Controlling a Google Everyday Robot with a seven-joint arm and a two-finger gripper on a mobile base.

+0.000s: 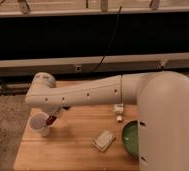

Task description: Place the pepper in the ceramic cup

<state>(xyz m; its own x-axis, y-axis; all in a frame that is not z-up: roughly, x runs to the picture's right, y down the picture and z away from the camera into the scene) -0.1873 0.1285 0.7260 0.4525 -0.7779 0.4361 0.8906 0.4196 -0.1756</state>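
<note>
Where the pepper [51,120] shows as a short dark red sliver, it sits right at the tip of the gripper [53,118], angled down toward the left and touching or just over the rim of the ceramic cup [40,124]. Whether it hangs above the opening or already dips inside cannot be told. That white cup stands upright just below and to the left of the gripper, near the left edge of the wooden worktop [73,145]. Most of the gripper is hidden under the arm [88,94], which reaches across from the right as a thick white tube with a rounded elbow directly above the gripper. The pepper appears to be pinched at the gripper's end.

Farther out on the worktop, below and to the right of the gripper, lies a pale flat block [103,140], well apart from the cup. Beyond that, farther right again, the green bowl [130,138] sits partly hidden by the robot's large white body [170,125]. A small white object [118,109] rests near the arm's underside, to the right of the gripper.
</note>
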